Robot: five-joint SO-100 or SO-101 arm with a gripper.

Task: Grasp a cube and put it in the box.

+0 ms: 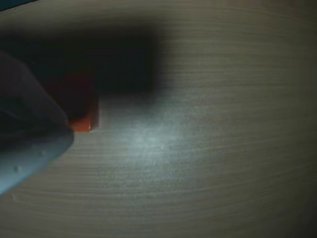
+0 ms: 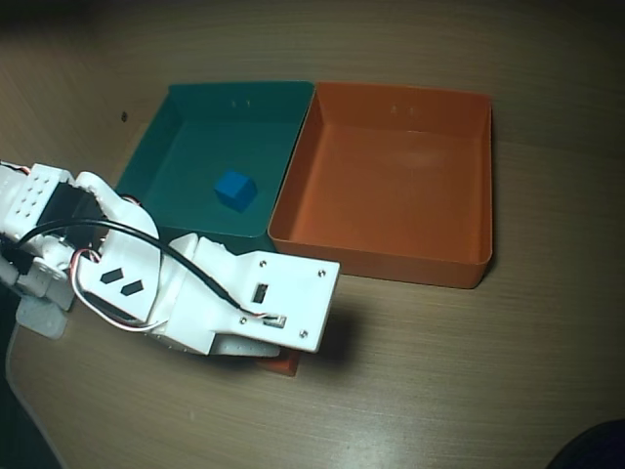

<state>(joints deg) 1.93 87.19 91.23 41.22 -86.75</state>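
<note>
the orange cube [image 2: 284, 365] sits on the wooden table [image 2: 439, 371] near its front edge, directly beneath the lowered gripper [image 1: 59, 114], one pale finger [image 1: 34, 148] beside it, clamped or loose i cannot tell, the orange box [image 2: 391, 186] behind.

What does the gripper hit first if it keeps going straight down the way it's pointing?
Likely the orange cube, sitting right at the gripper tip, then the table beneath. Depth is unclear; the jaws are mostly hidden.
</note>
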